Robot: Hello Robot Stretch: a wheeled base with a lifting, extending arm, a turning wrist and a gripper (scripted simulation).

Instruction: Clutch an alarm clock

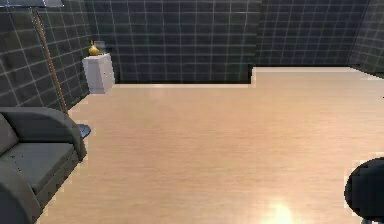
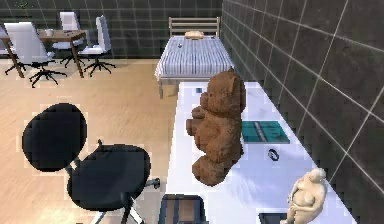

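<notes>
Floorboards of pale wood [image 1: 200, 140] spread ahead of you, closed off at the far side by walls of dark square tiles [image 1: 170, 35]. Out to the arm side, a long white table [image 2: 255, 185] runs along the dark wall at the right. Beyond its far end stands a bed with a striped cover and a slatted wooden headboard [image 2: 190, 62]. A grey cushioned sofa [image 1: 35, 155] sits at the near left of the forward view, with a thin floor lamp pole [image 1: 48, 50] rising behind it. A black swivel office chair [image 2: 85, 160] stands just left of the white table. A big brown teddy bear [image 2: 218, 125] sits upright on the tabletop. At the far left you have a wooden dining table [image 2: 55, 38] with white chairs [image 2: 30, 45] around it. A low white cabinet [image 1: 99, 73] stands against the far wall in the forward view, with a small golden round thing [image 1: 94, 48] on top. On the white table, right of the bear, lie a flat teal book [image 2: 265, 131] and, nearer, a small dark ring [image 2: 273, 154]. A pale figurine [image 2: 308, 197] stands nearest. You cannot tell whether any of these small shapes is the alarm clock, nor how the gripper's jaws stand.
</notes>
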